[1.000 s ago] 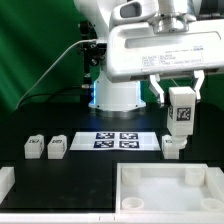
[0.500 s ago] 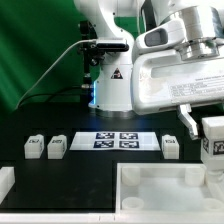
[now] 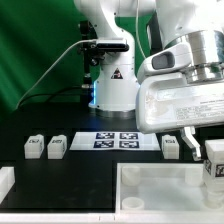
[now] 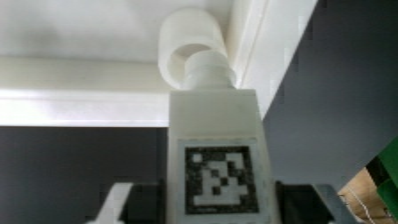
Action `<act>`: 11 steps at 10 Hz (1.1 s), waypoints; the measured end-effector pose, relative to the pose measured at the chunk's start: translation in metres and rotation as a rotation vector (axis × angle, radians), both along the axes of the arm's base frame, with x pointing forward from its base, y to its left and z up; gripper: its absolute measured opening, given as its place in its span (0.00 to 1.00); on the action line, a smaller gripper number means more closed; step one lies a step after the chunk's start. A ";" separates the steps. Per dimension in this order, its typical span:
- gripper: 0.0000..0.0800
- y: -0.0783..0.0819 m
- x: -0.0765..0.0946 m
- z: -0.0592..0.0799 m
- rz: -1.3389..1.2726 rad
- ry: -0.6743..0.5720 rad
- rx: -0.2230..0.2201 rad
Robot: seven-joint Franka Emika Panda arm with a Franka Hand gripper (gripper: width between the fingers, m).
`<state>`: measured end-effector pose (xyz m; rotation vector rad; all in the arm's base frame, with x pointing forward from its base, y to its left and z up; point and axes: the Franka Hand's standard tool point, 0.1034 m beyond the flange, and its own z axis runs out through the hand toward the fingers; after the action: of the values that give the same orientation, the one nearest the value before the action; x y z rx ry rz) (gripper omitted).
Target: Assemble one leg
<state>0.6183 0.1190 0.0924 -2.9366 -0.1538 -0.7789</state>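
My gripper [image 3: 212, 158] is shut on a leg [image 3: 215, 165], a chunky white block with a black-and-white tag, held above the right side of the large white panel [image 3: 165, 187] at the exterior view's lower right. In the wrist view the held leg [image 4: 217, 150] fills the middle between my two fingers [image 4: 125, 205], its tag facing the camera, with the white panel [image 4: 89, 70] behind it. Three other legs stand on the black table: two at the exterior view's left [image 3: 33, 148] [image 3: 57, 147] and one at its right [image 3: 171, 146].
The marker board [image 3: 117, 140] lies in front of the robot base [image 3: 110, 95]. A white part [image 3: 5, 182] sits at the exterior view's lower left corner. A green backdrop stands behind.
My gripper has carried the leg toward the exterior view's right and lower, from above the right-hand standing leg to over the panel's right side.
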 end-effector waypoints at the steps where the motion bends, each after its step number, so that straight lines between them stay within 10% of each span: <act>1: 0.37 -0.001 0.001 -0.001 -0.002 -0.016 -0.002; 10: 0.37 -0.002 0.003 -0.013 -0.016 -0.089 -0.012; 11: 0.50 -0.002 0.003 -0.014 -0.015 -0.086 -0.012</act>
<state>0.6209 0.1169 0.0782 -2.9200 -0.1436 -0.9107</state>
